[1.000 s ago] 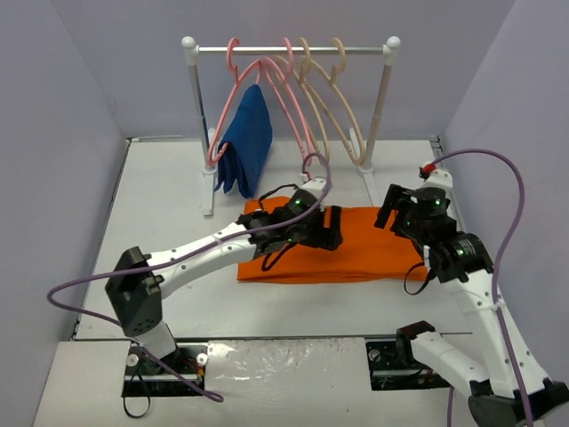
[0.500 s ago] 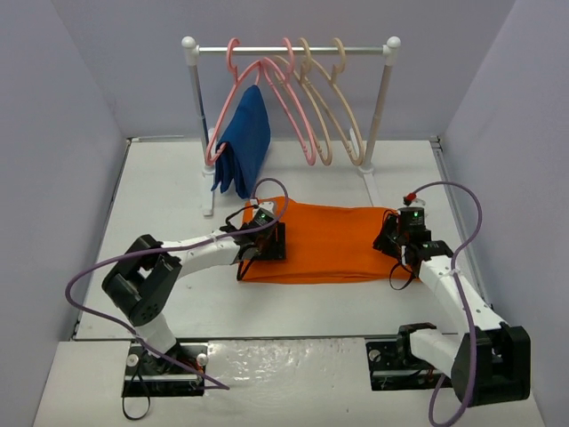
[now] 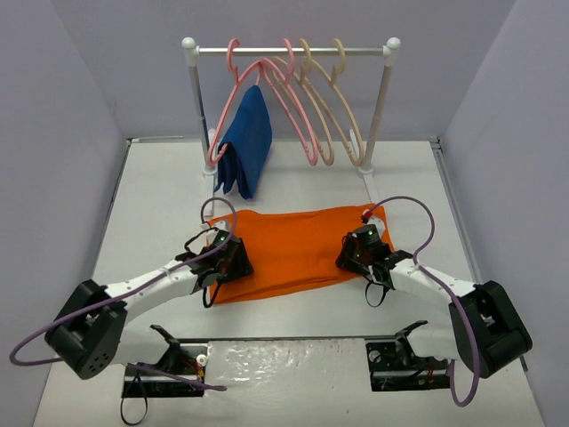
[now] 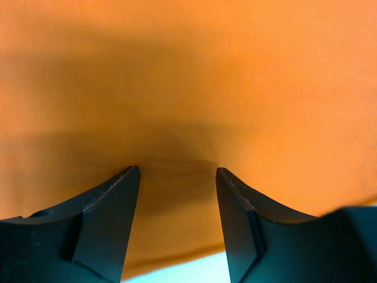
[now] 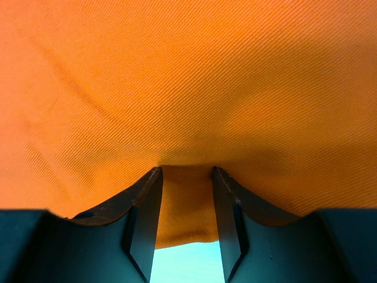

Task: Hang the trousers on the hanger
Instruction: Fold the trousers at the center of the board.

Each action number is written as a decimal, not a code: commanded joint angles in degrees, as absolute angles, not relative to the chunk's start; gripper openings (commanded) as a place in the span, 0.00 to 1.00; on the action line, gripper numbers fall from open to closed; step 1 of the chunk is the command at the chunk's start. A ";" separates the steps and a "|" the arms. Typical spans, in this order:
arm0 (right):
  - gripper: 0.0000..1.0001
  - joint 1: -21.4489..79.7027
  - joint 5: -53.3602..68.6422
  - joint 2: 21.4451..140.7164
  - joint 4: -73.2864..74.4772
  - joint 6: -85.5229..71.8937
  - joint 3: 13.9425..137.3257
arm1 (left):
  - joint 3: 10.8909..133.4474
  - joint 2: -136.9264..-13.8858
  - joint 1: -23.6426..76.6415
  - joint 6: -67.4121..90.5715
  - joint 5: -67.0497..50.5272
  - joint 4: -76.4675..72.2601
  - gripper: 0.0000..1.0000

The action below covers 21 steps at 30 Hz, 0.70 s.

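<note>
The orange trousers [image 3: 293,253] lie folded flat on the white table, skewed, with the left end nearer the arms. My left gripper [image 3: 233,262] is low on their left end. In the left wrist view its fingers stand apart over the orange cloth [image 4: 188,76]. My right gripper [image 3: 351,258] is on their right end, and in the right wrist view its fingers stand apart on the cloth [image 5: 188,76] near the hem. The two cream-beige hangers hang on the rail at the back right, untouched.
A small clothes rack [image 3: 293,50] stands at the back of the table. It carries pink hangers [image 3: 298,116] and a dark blue garment [image 3: 247,142] on the left. Grey walls close in both sides. Purple cables loop over both arms.
Both arms have pulled back towards their bases and lowered. The trousers have slid nearer with them and turned askew, with the left end closest.
</note>
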<state>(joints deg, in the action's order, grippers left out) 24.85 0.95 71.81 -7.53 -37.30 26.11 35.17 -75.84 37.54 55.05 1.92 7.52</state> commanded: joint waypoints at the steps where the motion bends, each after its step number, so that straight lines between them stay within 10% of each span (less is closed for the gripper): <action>1: 0.37 30.04 5.52 71.73 -6.98 -43.57 24.92 | 32.71 -62.96 36.43 58.59 5.89 21.81 0.51; 8: 0.44 29.92 4.50 63.96 -0.66 -38.94 35.55 | 37.34 -54.93 33.71 51.13 6.49 23.20 0.52; 21: 0.42 8.46 26.49 77.72 -18.50 -32.69 43.17 | 45.31 -77.46 28.34 41.63 -6.40 8.04 0.52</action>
